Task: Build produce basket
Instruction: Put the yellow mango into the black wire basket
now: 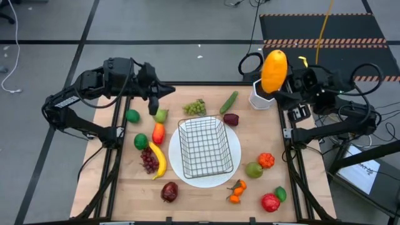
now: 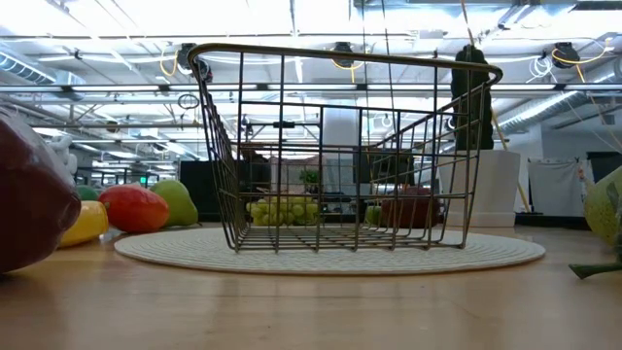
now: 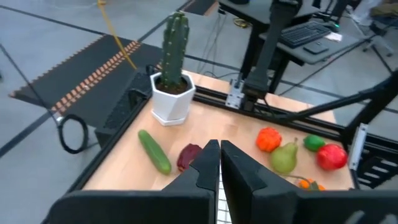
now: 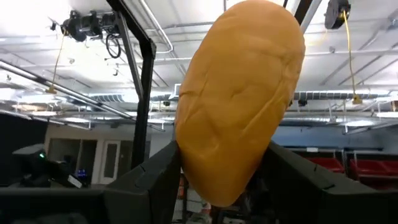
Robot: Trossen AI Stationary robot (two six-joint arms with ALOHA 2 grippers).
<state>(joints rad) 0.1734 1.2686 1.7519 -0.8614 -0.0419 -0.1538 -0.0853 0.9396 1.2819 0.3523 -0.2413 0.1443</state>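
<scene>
right gripper (image 1: 279, 87) clamped on orange mango (image 1: 274, 70), raised at far right near cactus pot (image 1: 262, 97). wire basket (image 1: 205, 147) empty on white plate (image 1: 235, 155), lies left and nearer; mango's long axis upright. left gripper (image 1: 152, 103) shut, empty, far left.

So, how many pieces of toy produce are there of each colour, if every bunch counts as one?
Green: 7 - limes, pears, green grapes, cucumber
Red: 4 - red pieces
Orange: 3 - pepper, tangerines, held fruit
Yellow: 1 - banana
Purple: 1 - purple grapes
Total: 16
</scene>
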